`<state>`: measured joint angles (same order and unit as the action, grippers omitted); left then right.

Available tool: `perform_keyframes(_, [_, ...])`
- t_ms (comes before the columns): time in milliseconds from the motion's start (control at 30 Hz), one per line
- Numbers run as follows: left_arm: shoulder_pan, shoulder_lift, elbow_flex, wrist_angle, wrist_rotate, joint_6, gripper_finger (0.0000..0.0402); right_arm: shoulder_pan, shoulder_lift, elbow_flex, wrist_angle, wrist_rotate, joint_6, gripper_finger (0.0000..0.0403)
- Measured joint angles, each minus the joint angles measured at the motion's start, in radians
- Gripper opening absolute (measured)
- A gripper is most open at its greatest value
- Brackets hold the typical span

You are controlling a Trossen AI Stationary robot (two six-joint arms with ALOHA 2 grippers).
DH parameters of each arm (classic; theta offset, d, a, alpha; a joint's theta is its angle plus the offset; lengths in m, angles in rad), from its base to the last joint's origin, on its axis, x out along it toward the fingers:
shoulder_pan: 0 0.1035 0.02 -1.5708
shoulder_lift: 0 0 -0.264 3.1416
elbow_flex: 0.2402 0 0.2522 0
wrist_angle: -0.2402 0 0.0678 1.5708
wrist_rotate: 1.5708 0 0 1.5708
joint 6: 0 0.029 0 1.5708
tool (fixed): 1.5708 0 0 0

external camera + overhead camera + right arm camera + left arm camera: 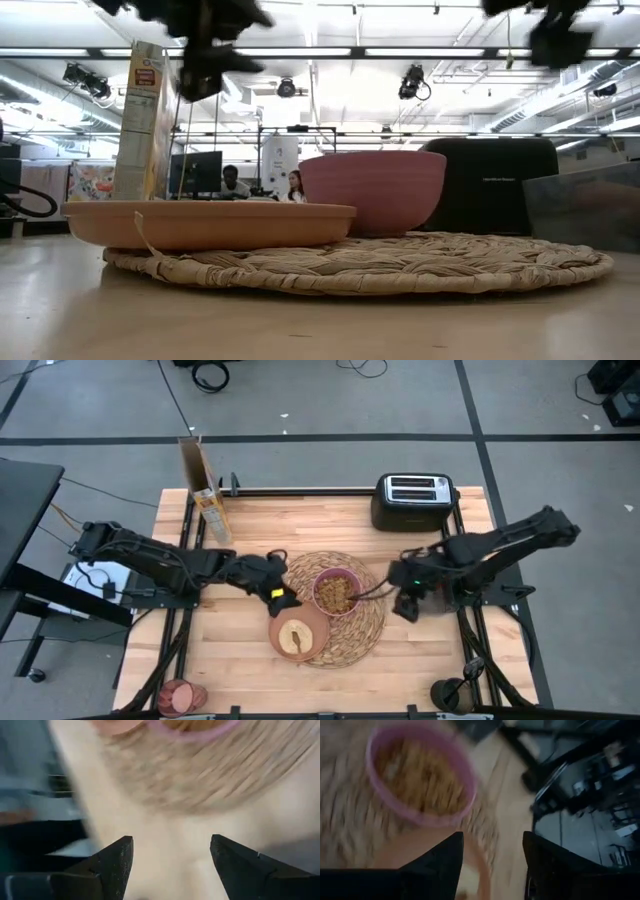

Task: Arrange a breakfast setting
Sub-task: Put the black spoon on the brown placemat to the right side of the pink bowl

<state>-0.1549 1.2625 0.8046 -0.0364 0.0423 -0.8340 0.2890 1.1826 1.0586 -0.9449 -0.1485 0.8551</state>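
A round woven straw placemat point(352, 632) lies mid-table. On it stands a pink bowl point(337, 592) filled with cereal. A tan-brown plate point(298, 635) with a pale round disc point(294, 637) sits on the mat's near left edge. My left gripper point(284, 603) hovers open above the plate's far edge, left of the bowl. My right gripper point(405, 607) hovers open just off the mat's right edge. The pinkish-red tumbler point(190, 696) sits at the near left corner.
A black toaster point(413, 501) stands at the far right of the table. A cereal box point(205, 490) stands upright at the far left. Bare wood shows near the mat's front and at the near right. People sit in the room behind point(233, 181).
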Motion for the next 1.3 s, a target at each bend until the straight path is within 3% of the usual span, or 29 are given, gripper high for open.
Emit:
perform_keyframes(100, [0.046, 0.0, 0.0, 0.114, 0.025, 0.065, 0.021, 0.095, -0.002, 0.061, -0.075, -0.103, 0.179, 0.0261])
perform_keyframes(200, [0.081, 0.0, 0.0, 0.205, 0.059, 0.117, 0.021, 0.202, 0.02, 0.115, -0.193, -0.221, 0.245, 0.025])
perform_keyframes(333, [0.098, 0.0, 0.0, 0.259, 0.084, 0.179, 0.021, 0.355, 0.043, 0.128, -0.288, -0.28, 0.269, 0.0241])
perform_keyframes(500, [0.094, 0.0, 0.0, 0.239, 0.106, 0.202, 0.021, 0.469, 0.077, 0.077, -0.279, -0.343, 0.161, 0.0239])
perform_keyframes(700, [0.06, 0.0, 0.0, 0.238, 0.137, 0.203, 0.021, 0.462, 0.086, -0.114, -0.076, -0.575, 0.075, 0.0239])
perform_keyframes(900, [0.004, 0.0, 0.0, 0.233, 0.134, 0.191, 0.021, 0.427, 0.086, -0.242, 0.067, -0.662, 0.028, 0.0239])
perform_keyframes(1133, [-0.035, 0.0, 0.0, 0.233, 0.076, 0.151, 0.021, 0.424, 0.086, -0.346, 0.175, -0.839, 0.009, 0.0235])
perform_keyframes(1300, [-0.051, 0.0, 0.0, 0.233, 0.033, 0.136, 0.021, 0.424, 0.086, -0.382, 0.244, -0.874, 0.013, 0.0212])
